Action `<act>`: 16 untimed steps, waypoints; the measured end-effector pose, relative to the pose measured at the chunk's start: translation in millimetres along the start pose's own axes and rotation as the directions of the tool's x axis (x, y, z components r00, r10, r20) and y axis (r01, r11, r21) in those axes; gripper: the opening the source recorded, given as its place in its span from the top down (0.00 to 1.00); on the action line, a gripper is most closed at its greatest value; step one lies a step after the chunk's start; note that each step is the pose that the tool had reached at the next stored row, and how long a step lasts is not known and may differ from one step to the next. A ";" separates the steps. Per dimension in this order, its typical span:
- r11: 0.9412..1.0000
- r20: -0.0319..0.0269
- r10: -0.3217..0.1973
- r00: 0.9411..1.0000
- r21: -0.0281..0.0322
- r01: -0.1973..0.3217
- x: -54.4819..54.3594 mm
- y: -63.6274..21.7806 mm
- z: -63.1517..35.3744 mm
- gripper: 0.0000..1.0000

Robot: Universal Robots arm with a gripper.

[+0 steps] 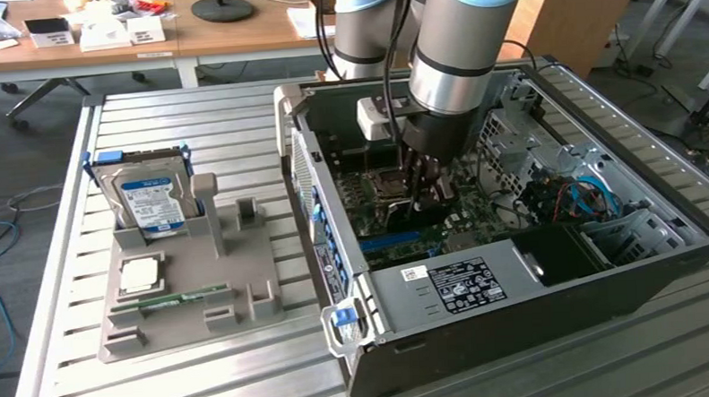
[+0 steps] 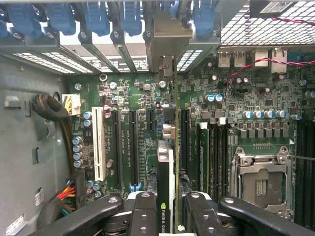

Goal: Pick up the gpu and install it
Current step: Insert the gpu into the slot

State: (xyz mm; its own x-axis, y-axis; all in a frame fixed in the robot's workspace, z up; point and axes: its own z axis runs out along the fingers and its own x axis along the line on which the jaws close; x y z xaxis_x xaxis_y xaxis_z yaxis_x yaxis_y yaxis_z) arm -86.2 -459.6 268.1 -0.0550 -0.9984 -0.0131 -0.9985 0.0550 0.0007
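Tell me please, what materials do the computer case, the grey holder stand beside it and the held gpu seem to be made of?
The computer case: probably painted and bare sheet metal, with perforated silver panels inside. The grey holder stand: likely matte moulded plastic, uniform and dull. The gpu, gripped edge-on by the gripper: apparently black plastic over a circuit board, with a silvery metal bracket at the far end.

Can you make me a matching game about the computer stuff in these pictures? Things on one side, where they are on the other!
Things:
1. thin dark GPU card with a silver bracket
2. blue-and-white-labelled hard drive
3. narrow green memory stick
4. square silver processor chip

Places:
A. lying flat in the grey holder's front slot
B. standing upright at the holder's back
C. gripped edge-on by the black gripper, above the green motherboard inside the open computer case
D. lying flat in the holder, between the drive and the memory stick

Pairs: 1-C, 2-B, 3-A, 4-D
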 end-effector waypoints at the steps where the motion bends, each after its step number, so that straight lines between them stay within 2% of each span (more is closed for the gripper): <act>1: 1.000 0.000 0.000 1.000 0.000 0.000 0.0 0.0 0.2 0.73; 16: 1.000 0.000 0.000 1.000 0.000 0.000 0.1 1.2 6.4 0.73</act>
State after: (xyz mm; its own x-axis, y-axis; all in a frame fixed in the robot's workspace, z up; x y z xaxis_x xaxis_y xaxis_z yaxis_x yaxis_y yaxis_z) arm -87.4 -459.6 261.7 -0.0552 -0.9984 -0.0133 -0.9985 0.0552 0.0006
